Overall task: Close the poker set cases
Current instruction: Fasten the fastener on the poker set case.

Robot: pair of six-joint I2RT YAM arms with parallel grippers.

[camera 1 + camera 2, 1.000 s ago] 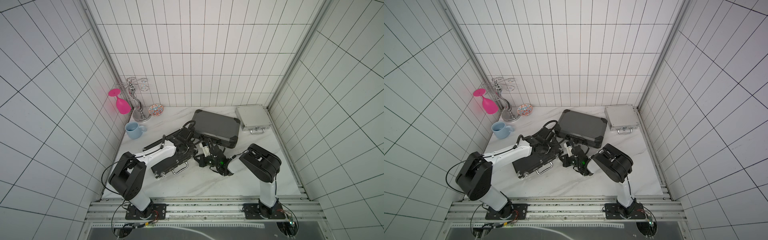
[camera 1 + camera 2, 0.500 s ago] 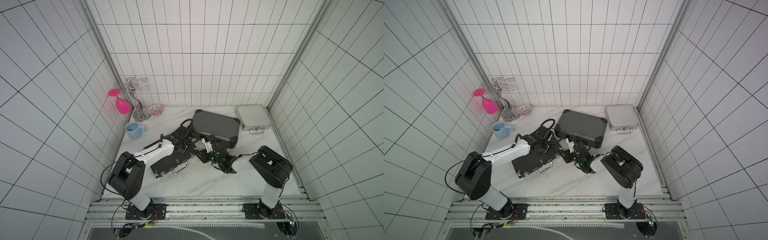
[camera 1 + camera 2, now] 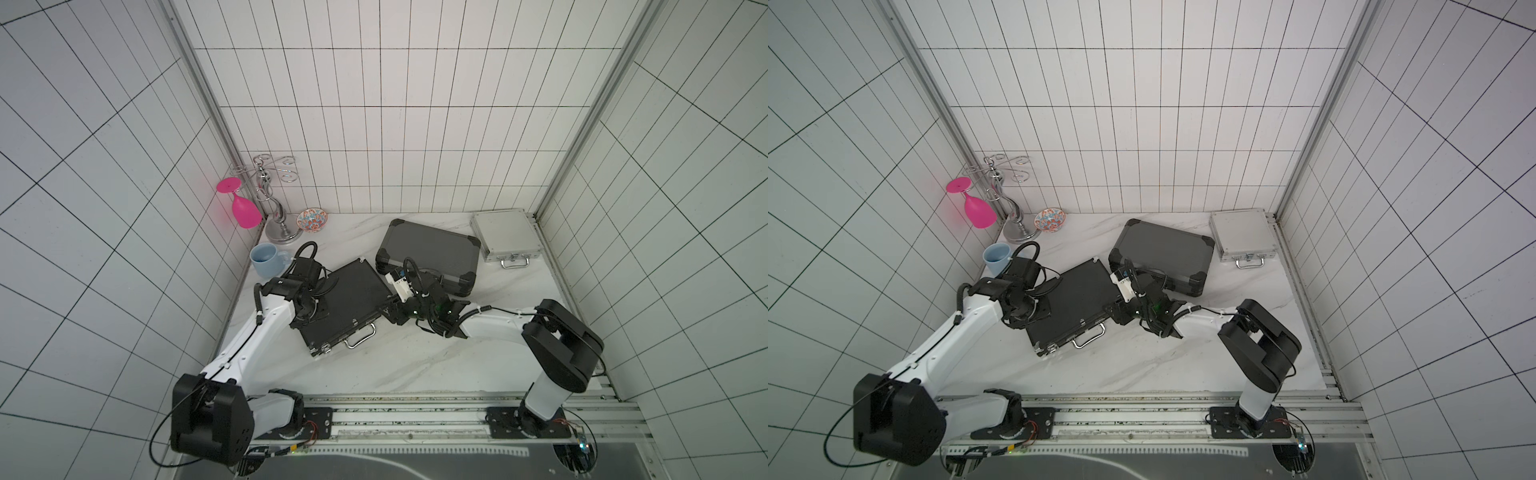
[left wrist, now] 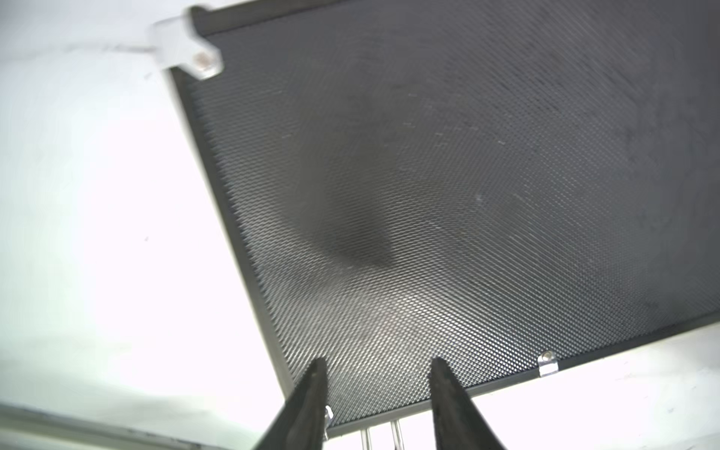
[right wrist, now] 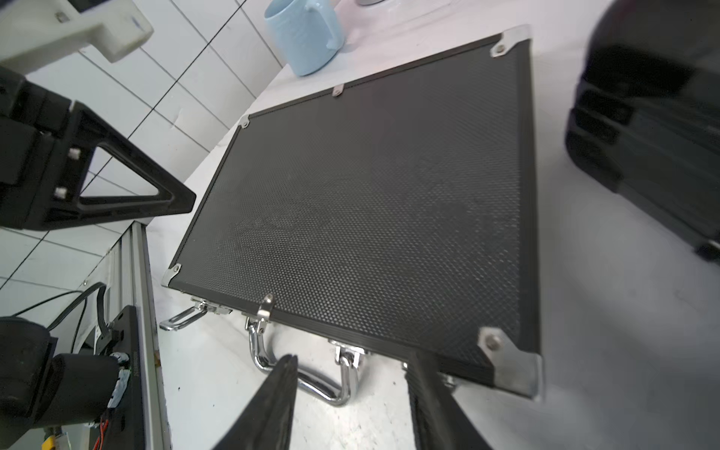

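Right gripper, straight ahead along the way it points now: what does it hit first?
Most likely the chrome handle of the flat black case, just ahead of the open right gripper; the case's front edge sits right behind. Depth is unclear.

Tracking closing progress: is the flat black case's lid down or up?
Down: the flat black case has its lid flush on the base along the handle edge. Whether the latches are fastened, cannot tell.

Lids down: flat black case [image 3: 353,297], dark grey case [image 3: 428,249], small silver case [image 3: 505,235].
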